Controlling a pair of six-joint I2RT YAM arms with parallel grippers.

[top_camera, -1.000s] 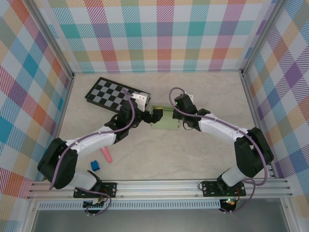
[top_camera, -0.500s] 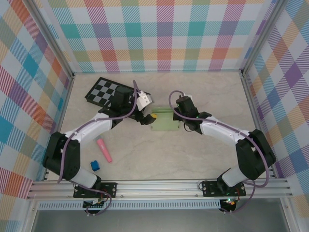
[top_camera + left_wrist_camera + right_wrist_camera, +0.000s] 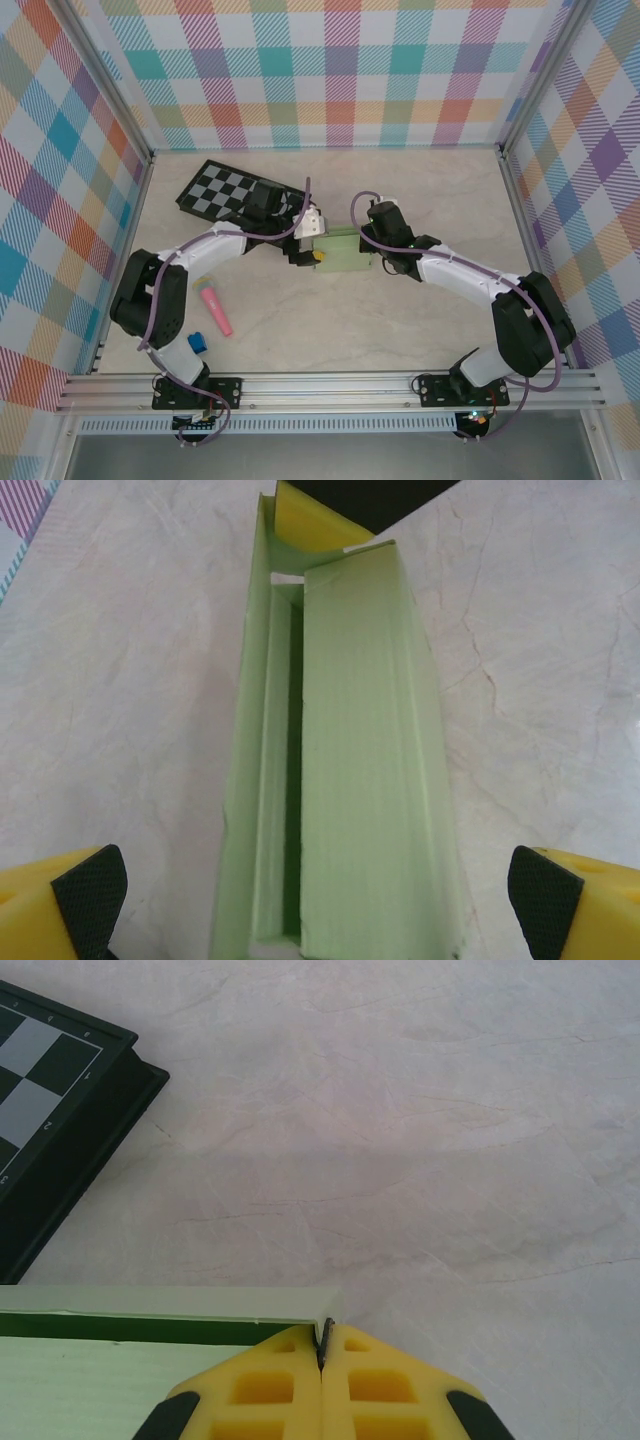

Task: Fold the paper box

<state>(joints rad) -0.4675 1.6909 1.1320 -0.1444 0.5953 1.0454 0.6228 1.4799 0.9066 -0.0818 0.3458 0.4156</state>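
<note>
The box (image 3: pixel 345 250), mid-frame in the top view, looks light, thin and easily creased, so my right gripper (image 3: pixel 322 1360) pinches one wall's corner tight while my left gripper (image 3: pixel 320 890) stands wide open astride it.

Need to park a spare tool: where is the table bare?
Bare: the far right, between the paper box and the right wall; the near middle, in front of the box. Crowded: by the checkerboard, and near left by the pink marker and blue block.
</note>
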